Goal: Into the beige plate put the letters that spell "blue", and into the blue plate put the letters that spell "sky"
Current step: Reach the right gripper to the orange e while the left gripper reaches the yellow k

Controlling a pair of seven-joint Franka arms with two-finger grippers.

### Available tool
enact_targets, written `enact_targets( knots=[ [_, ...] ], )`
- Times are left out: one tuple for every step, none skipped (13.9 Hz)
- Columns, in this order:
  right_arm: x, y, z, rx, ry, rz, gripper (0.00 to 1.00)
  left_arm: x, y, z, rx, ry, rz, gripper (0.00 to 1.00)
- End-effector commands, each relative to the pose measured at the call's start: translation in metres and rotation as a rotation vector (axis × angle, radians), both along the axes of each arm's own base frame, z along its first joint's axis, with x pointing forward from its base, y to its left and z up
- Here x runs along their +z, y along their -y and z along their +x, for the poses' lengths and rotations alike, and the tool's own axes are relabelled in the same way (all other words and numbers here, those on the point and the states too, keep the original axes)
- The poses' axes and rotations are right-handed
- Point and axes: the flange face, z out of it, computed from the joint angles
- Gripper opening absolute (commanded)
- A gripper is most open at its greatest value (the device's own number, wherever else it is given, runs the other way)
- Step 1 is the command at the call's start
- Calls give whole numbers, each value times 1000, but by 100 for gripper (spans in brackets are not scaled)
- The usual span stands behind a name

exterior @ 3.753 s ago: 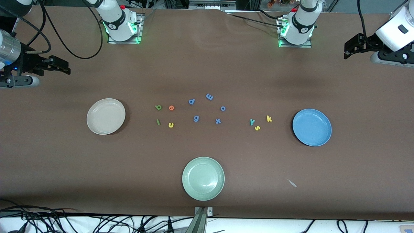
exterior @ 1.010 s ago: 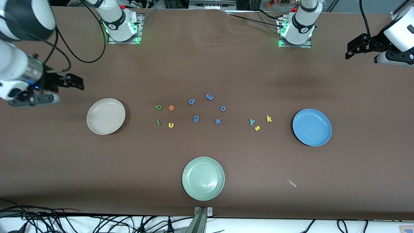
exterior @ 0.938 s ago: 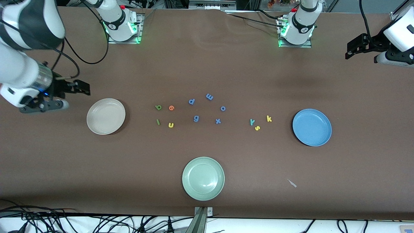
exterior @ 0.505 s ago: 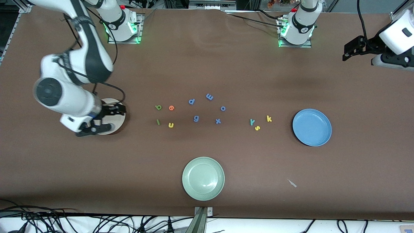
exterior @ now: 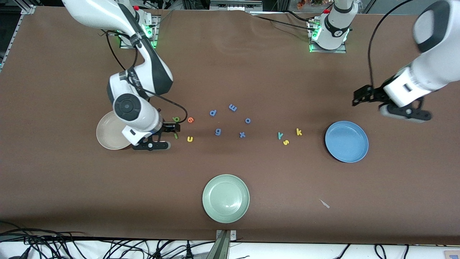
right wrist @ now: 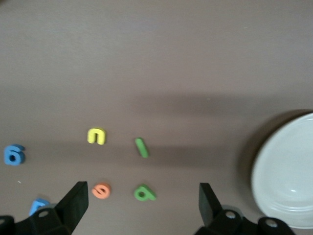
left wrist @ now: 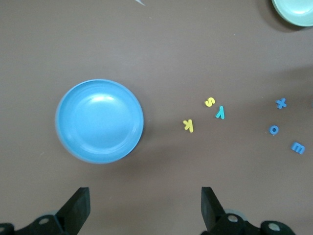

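My right gripper [exterior: 175, 128] hangs open over the green b [exterior: 175, 119] and the dark green l [exterior: 175, 136], with nothing between its fingers. In the right wrist view the b [right wrist: 144, 193] and the orange e [right wrist: 101, 190] lie between the open fingertips [right wrist: 73, 203], with the l [right wrist: 142, 147] and the yellow u [right wrist: 96, 135] apart from them. The beige plate [exterior: 106, 138] is partly hidden under the right arm. My left gripper [exterior: 358, 98] is open and empty, up in the air beside the blue plate [exterior: 346, 141]. The yellow s [left wrist: 210, 102], teal y [left wrist: 220, 112] and yellow k [left wrist: 188, 125] lie beside that plate.
Blue-purple letters d [exterior: 213, 113], m [exterior: 233, 107], o [exterior: 248, 120], g [exterior: 217, 131] and x [exterior: 242, 135] lie mid-table between the two letter groups. A pale green plate [exterior: 225, 198] sits nearer the front camera. A small pale scrap [exterior: 324, 204] lies near it.
My right arm has swung from over the beige plate to over the b and l. My left arm has come in from the table's end toward the blue plate. Both grippers stay open.
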Motion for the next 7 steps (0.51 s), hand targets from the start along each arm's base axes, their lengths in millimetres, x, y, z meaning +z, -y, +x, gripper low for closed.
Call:
enact_targets(
  knots=[
    [-32,-26,-14,-79,20,30,100,-46,30,-2,-38,1,-21,100],
    [-42,-31,-21,-99,45,42,100,-66,31,1,-41,-32,-23,100],
    [-53,-38,-30,-104,52,48,100,-86,31,5,-41,-66,-26,100],
    [-64,-43,-37,-102,46,44,100,-110,33,8,-44,-107,-26,100],
    [-70,-46,-40,-113,51,49,100,-134,47,8,-72,-142,-20,100],
    [-75,-46,-41,-136,44,44,100,-146,51,8,-82,-157,-16,100],
    [-87,-46,-49,-137,26,33,100,-157,60,7,-98,-172,-14,100]
  ],
)
